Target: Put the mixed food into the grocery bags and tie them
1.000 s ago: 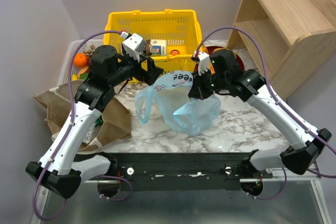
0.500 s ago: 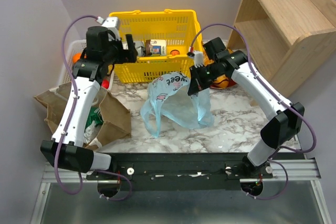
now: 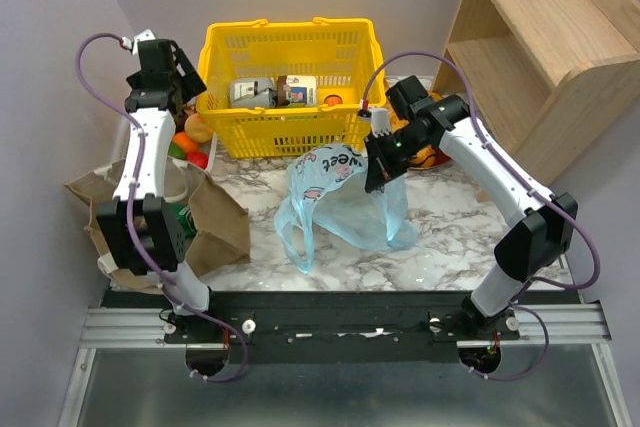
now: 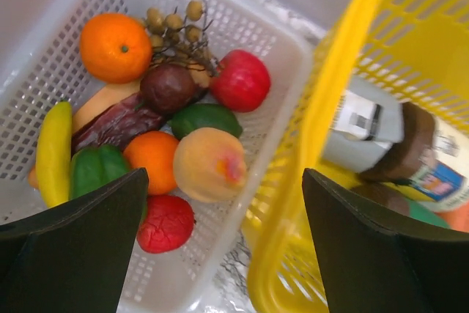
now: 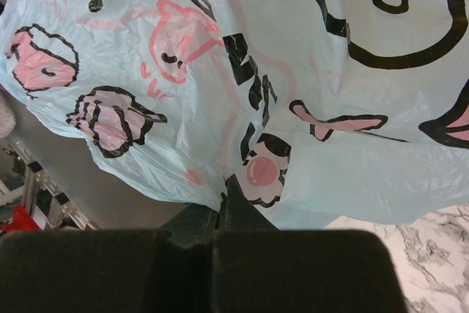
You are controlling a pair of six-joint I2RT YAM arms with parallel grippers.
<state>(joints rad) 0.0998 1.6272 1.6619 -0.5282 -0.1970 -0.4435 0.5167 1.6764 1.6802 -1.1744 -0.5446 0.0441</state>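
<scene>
- The light-blue bag (image 3: 340,202) is thin, translucent plastic printed with pink-and-white cartoon figures outlined in black. It hangs crumpled over the marble table (image 3: 450,237), its bottom on the tabletop in front of the yellow basket (image 3: 290,42).
- The right gripper (image 3: 378,172) has its fingers pressed together on a fold at the bag's upper right edge, holding it up. The right wrist view shows the plastic pinched between them.
- The left gripper (image 4: 223,174) is spread wide above the white basket (image 4: 271,42) at the table's far left, touching nothing.
- The white basket holds 2 oranges (image 4: 115,47), a peach-coloured fruit (image 4: 210,164), 2 red fruits (image 4: 240,80), a dark fruit (image 4: 168,87), a green fruit (image 4: 205,117), a green pepper (image 4: 99,170), a banana (image 4: 53,153) and a brown berry cluster (image 4: 176,23).
- The yellow basket holds a grey carton (image 3: 252,94) and a dark-lidded jar (image 4: 399,144); its other items are too small to tell.
- The tan bag (image 3: 215,222) stands open at the left with a green packet (image 3: 180,222) inside.
</scene>
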